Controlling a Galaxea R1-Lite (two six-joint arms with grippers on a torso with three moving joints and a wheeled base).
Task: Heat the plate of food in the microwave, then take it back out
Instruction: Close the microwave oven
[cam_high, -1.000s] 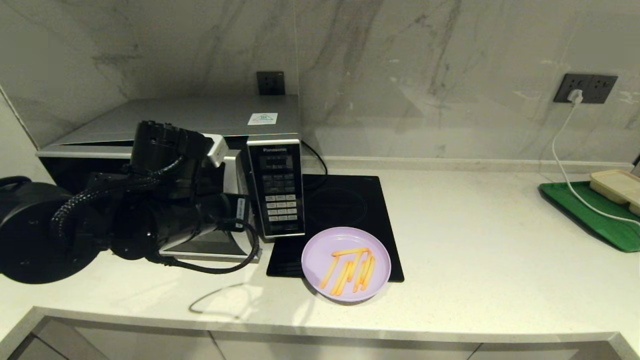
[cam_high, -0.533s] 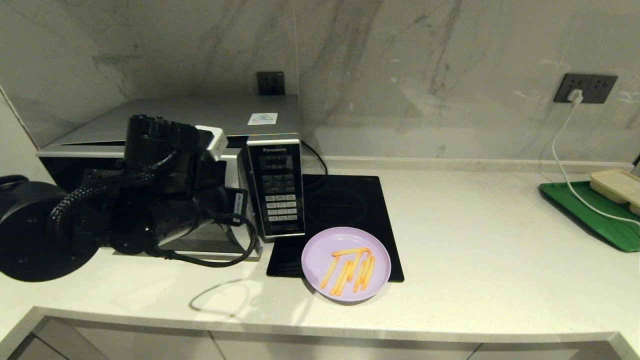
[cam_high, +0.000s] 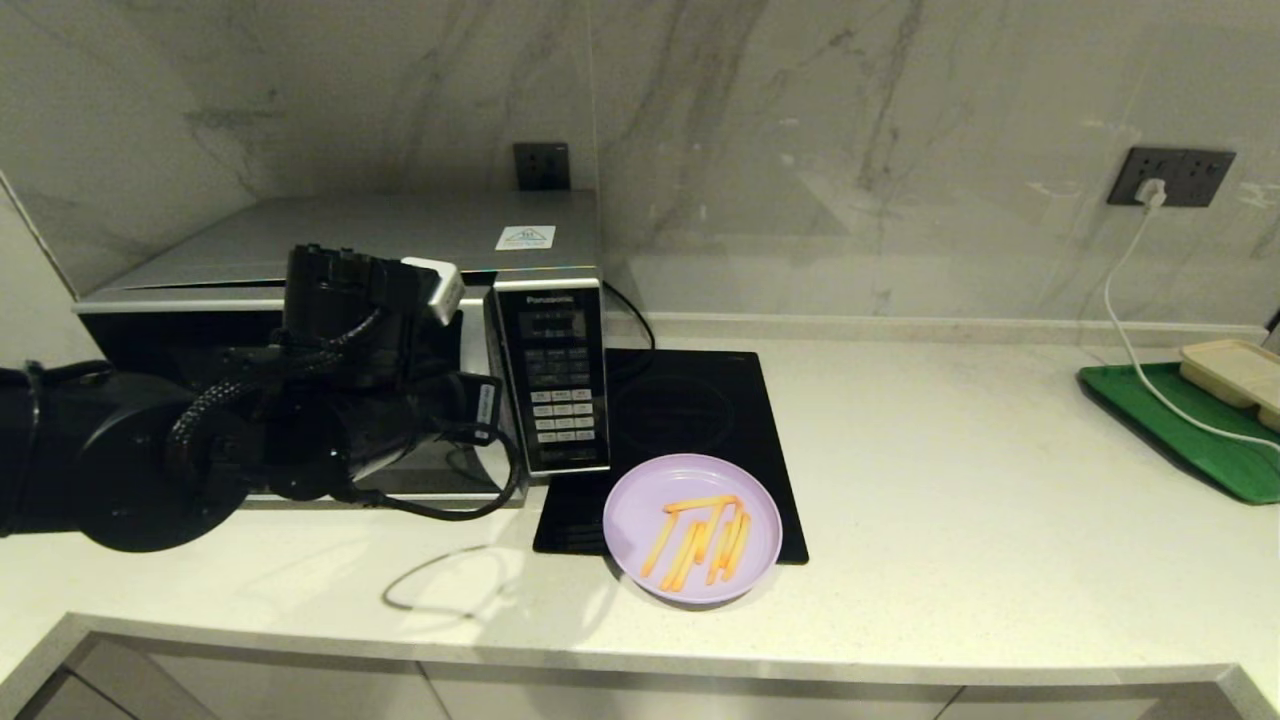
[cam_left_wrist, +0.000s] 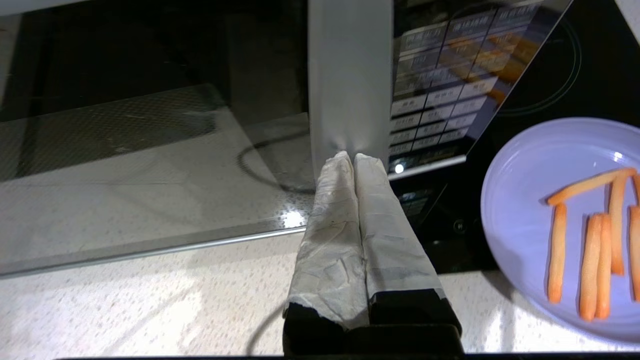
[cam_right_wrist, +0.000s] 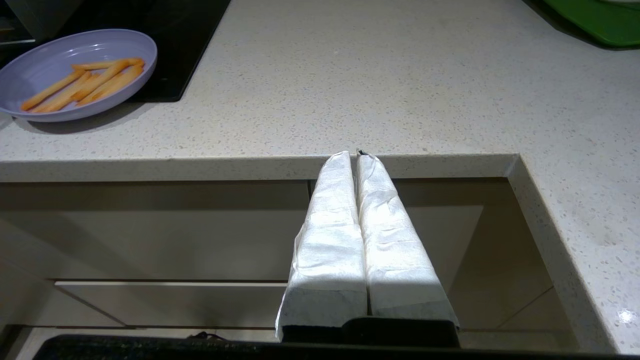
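The lilac plate (cam_high: 640, 500) with fries (cam_high: 700, 535) lies on the counter, overlapping the hob's front edge, just right of the silver microwave (cam_high: 350, 235). Its dark glass door (cam_left_wrist: 150, 150) looks slightly ajar, with its free edge standing proud of the keypad panel (cam_high: 555, 390). My left arm (cam_high: 350, 400) reaches across the door front. The left gripper (cam_left_wrist: 352, 157) is shut and empty, with its tips against the silver strip (cam_left_wrist: 350, 75) between glass and keypad. In the left wrist view the plate (cam_left_wrist: 525, 200) lies to one side. My right gripper (cam_right_wrist: 356, 154) hangs shut below the counter's front edge, far from the plate (cam_right_wrist: 30, 70).
A flat black induction hob (cam_high: 690, 420) lies right of the microwave. A green board (cam_high: 1200, 430) with a beige tray (cam_high: 1230, 370) sits at the far right, with a white cable (cam_high: 1130, 330) running to it from a wall socket. Cabinet fronts lie below the counter edge.
My left arm has pushed in toward the microwave, and the door's lower edge has swung back toward the body. The plate and the right arm have not moved.
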